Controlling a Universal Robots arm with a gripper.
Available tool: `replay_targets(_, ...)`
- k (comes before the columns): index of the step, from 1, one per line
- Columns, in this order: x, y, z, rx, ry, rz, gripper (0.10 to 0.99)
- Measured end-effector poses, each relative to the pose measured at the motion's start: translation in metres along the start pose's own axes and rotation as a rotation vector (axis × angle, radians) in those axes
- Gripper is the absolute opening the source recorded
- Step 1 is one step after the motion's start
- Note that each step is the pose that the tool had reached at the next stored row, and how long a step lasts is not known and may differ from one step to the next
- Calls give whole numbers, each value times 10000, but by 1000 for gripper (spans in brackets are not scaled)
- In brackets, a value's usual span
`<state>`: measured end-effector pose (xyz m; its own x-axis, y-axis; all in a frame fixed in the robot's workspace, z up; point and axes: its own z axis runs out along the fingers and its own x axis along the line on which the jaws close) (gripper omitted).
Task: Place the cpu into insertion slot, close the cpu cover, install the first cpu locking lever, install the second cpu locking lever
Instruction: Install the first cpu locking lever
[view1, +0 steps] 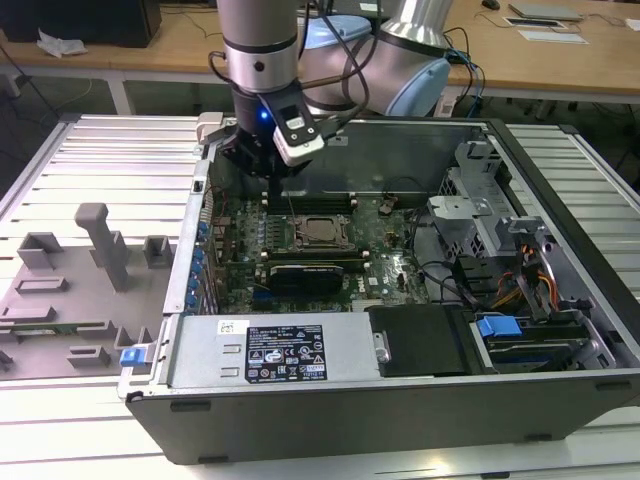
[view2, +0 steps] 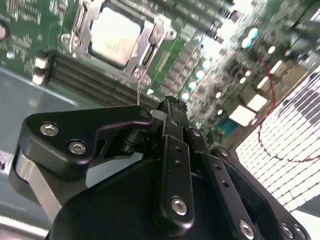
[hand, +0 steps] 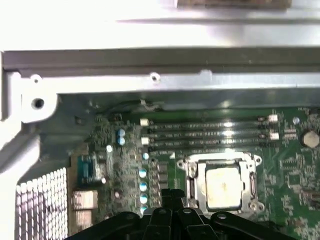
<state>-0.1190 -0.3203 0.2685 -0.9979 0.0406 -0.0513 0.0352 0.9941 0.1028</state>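
The cpu (view2: 112, 42) lies flat in the insertion slot (view1: 322, 232) on the green motherboard, its pale silvery top facing up; it is also in the first wrist view (hand: 222, 186). The cpu cover (view2: 152, 47) lies down around it as a silvery frame (hand: 192, 182). My gripper (view2: 172, 106) hovers above the board, beside the socket's corner and over the memory slots, with its black fingers pressed together and nothing between them. In the exterior view the gripper (view1: 275, 188) hangs just behind and to the left of the socket. A thin metal wire (view2: 137, 90) stands near the fingertips.
Long black memory slots (hand: 210, 132) run beside the socket, near the case's rear wall (hand: 160, 60). A black card (view1: 305, 272) sits in front of the socket. Drive bays and cables (view1: 520, 270) fill the case's right. A grey fixture tray (view1: 80, 290) lies outside on the left.
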Motion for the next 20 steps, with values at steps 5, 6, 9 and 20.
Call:
replay_targets(5, 9, -1, 4, -833, 22, 44, 106)
replay_targets(6, 9, -1, 9, -876, 23, 47, 106)
replay_targets(9, 8, -3, 33, -975, 26, 53, 106)
replay_targets(20, -353, 4, 99, -1137, 33, 60, 106)
